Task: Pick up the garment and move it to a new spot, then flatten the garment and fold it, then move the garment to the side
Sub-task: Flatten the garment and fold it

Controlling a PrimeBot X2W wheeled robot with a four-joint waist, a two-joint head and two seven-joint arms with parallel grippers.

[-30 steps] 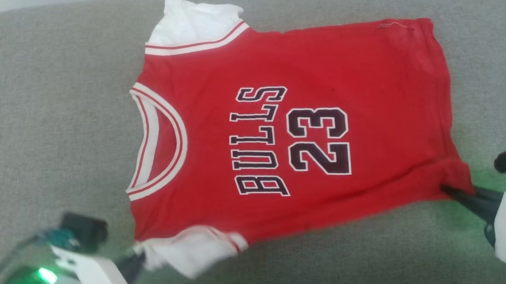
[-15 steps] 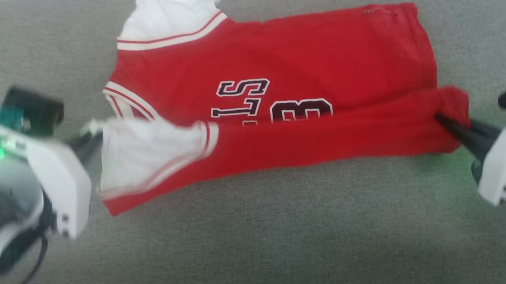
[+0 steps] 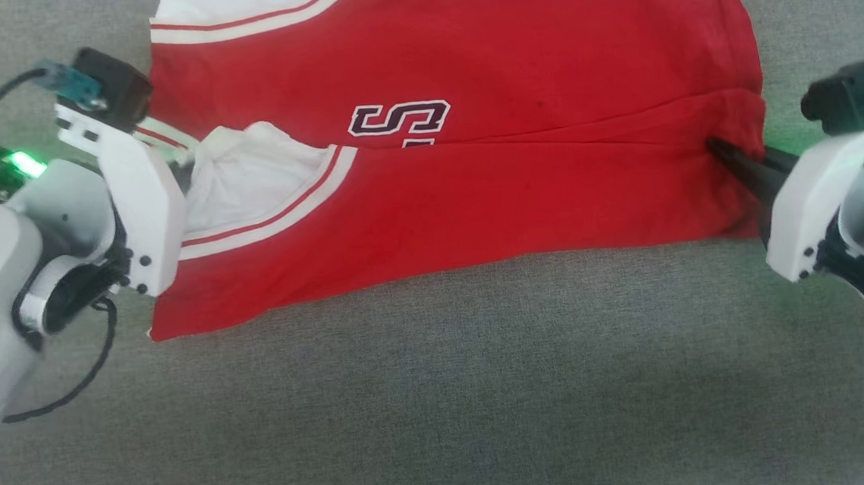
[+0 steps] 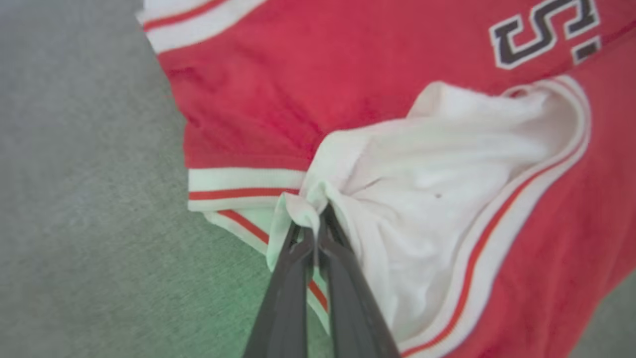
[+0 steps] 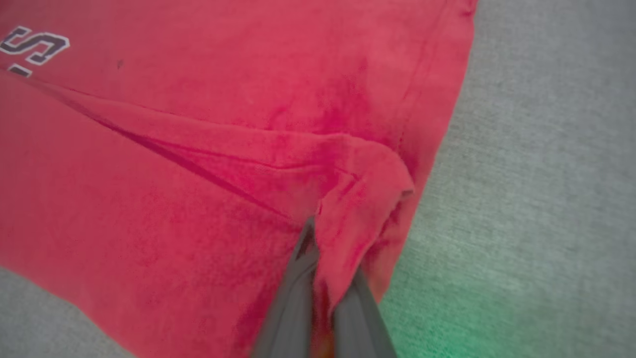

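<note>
Small red jersey-style shirt [image 3: 475, 201], white sleeves, black lettering, lies on a grey woven cloth surface [image 3: 442, 394], possibly a sofa seat, hard to say; its near long edge is doubled over the front, hiding most of the print.

Left gripper [image 4: 316, 226]: jaws pinched tight on the bunched white sleeve [image 4: 447, 189]; right gripper [image 5: 318, 233]: jaws clamped on the red hem corner [image 5: 367, 194].

Step in hand looks like the lengthwise fold; to do it well, carry both ends across level and at one pace, cloth taut between them; lay edge along the shirt's middle; only then release.

Both forearms reach in low from opposite sides; fingers point inward toward each other, wrists slightly angled.
</note>
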